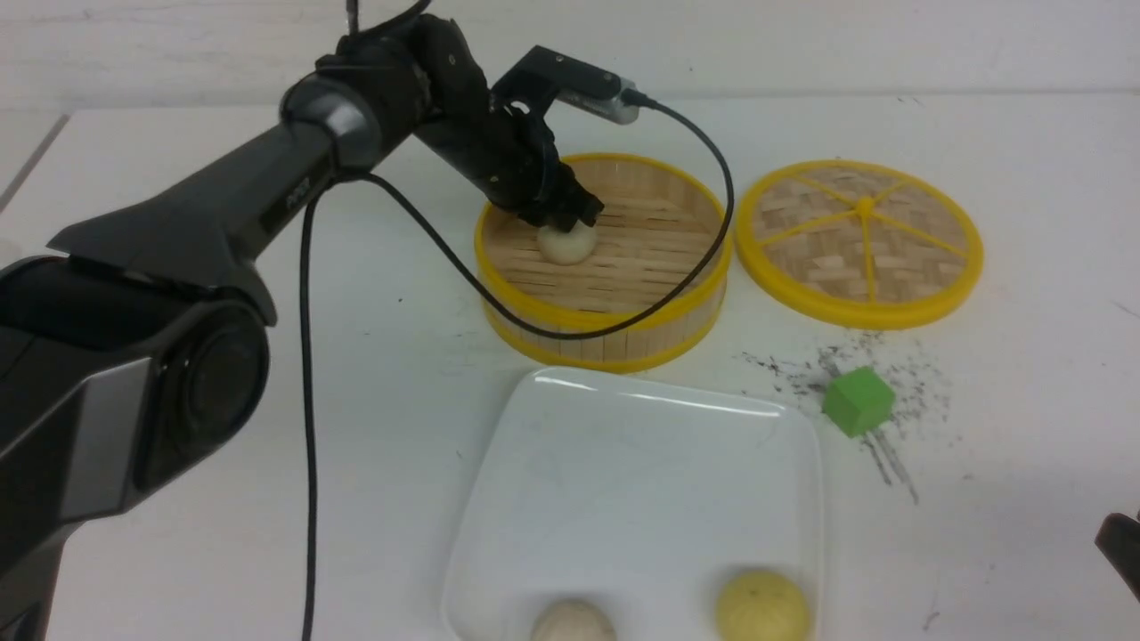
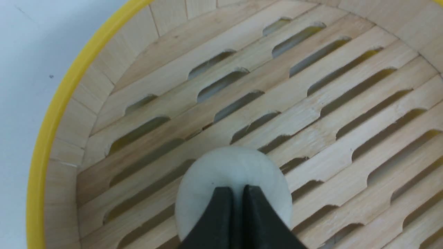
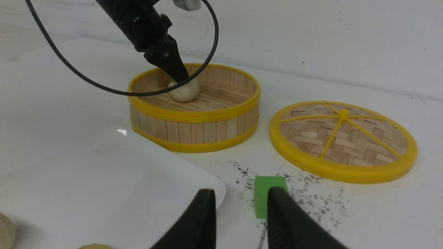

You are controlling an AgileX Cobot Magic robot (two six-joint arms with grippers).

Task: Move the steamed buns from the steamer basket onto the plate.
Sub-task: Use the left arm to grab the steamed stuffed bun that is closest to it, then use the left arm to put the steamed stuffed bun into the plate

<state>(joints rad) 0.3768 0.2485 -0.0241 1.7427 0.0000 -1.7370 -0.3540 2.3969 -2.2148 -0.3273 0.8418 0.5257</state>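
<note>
- Woven disc [image 1: 862, 240], yellow rim + spokes meeting at a hub: lies flat on tabletop [image 1: 401, 374], right side.
- Green cube [image 1: 858, 401]: on tabletop, nearer the cam than the disc, not touching it.
- Black specks + scuffs [image 1: 793, 367]: scattered round cube; a few dark streaks run from under it toward the cam.
- Tabletop: white, matte.
- Wall [image 1: 891, 44] behind: white.

Front cam fwd/down; all views share steamer basket [image 3: 193, 133], L-wrist closest.
</note>
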